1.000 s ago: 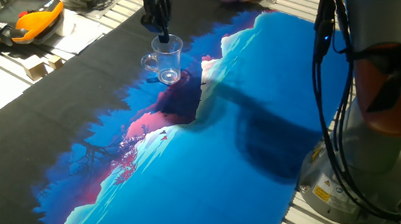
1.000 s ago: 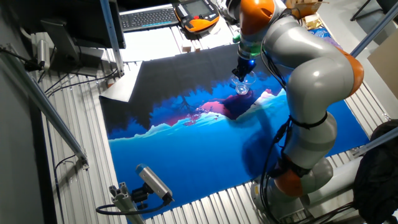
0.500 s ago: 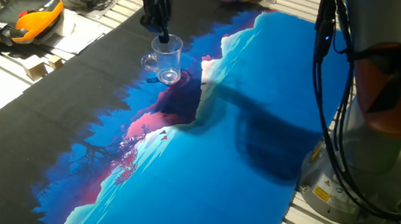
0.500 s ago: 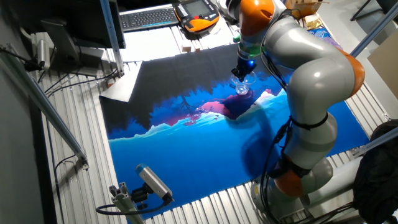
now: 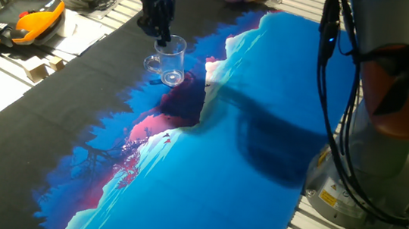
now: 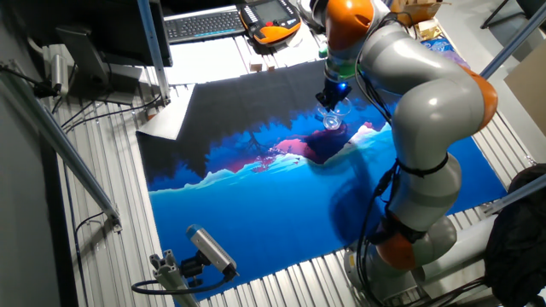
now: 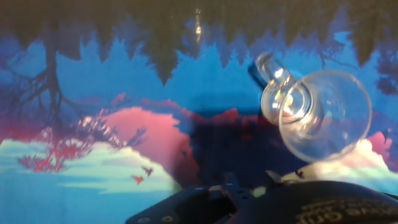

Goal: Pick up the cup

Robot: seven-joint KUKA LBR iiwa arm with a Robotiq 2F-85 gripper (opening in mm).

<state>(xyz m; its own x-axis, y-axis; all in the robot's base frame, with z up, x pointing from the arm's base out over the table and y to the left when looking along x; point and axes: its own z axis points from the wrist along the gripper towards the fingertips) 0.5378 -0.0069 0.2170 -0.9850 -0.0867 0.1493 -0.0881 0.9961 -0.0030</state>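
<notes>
We are reading only partly legible text, on the gripper in the hand view. We are seeing a yellow-and-white sticker (image 5: 328, 195) on the robot base, at about 4 o'clock in one fixed view, but its print is too small to make out.

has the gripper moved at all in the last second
Yes, slightly. In one fixed view the gripper has shifted a little left, still near the cup, which stays put on the mat.

Silver-grey rounded KUKA arm (image 6: 431, 102) is showing orange joint bands; black cables (image 5: 335, 105) are running along its side. Yellow warning label (image 5: 329, 196) is sitting on the base. Black gripper (image 5: 158, 29) is glowing blue on top.
</notes>
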